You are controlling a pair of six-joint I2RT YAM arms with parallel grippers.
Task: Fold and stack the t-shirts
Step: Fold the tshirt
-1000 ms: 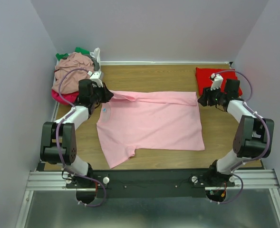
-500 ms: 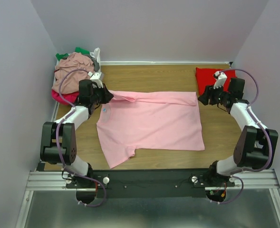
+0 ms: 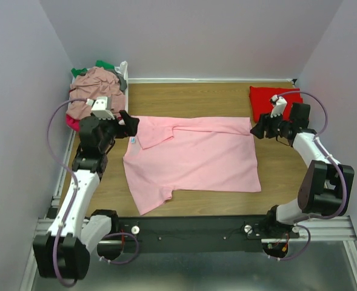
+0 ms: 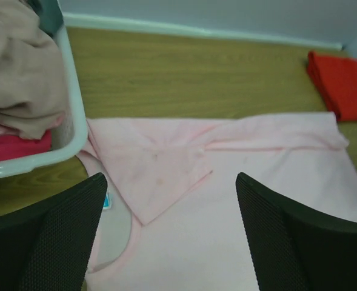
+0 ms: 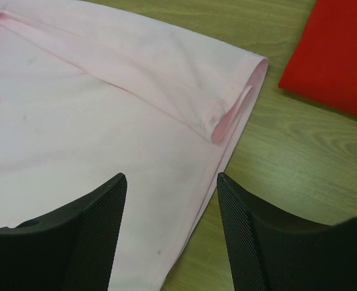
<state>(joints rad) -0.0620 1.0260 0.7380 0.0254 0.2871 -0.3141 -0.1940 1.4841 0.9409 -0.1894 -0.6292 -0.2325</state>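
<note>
1. Light pink t-shirt (image 3: 193, 154): lies flat across the middle of the wooden table (image 3: 196, 100), collar toward the left. The near sleeve points at the arm bases. The far edge is turned over in a long strip, and the far sleeve is folded inward as a triangular flap beside the collar. The blue neck label (image 4: 107, 201) is partly cut off by a finger (image 4: 51, 236) in the left wrist view.

2. Left gripper (image 3: 128, 124): at the shirt's collar end, jaws spread wide, nothing between them.

3. Right gripper (image 3: 255, 129): at the shirt's far right corner, over the folded hem, jaws apart, grasping nothing. Contact with the cloth cannot be told.

4. White basket (image 4: 69, 121): far left corner, just beside the pink shirt's collar end. In the top view it is mostly hidden by its load and the left arm.
   - Dusty rose t-shirt (image 3: 93, 88): heaped on top.
   - Magenta t-shirt (image 3: 72, 121): beneath it, only an edge showing.
   - Green t-shirt (image 3: 105, 63): a scrap at the back.
   - Anything deeper is hidden.

5. Red t-shirt (image 3: 274, 100): folded, far right corner of the table, apart from the pink shirt.
</note>
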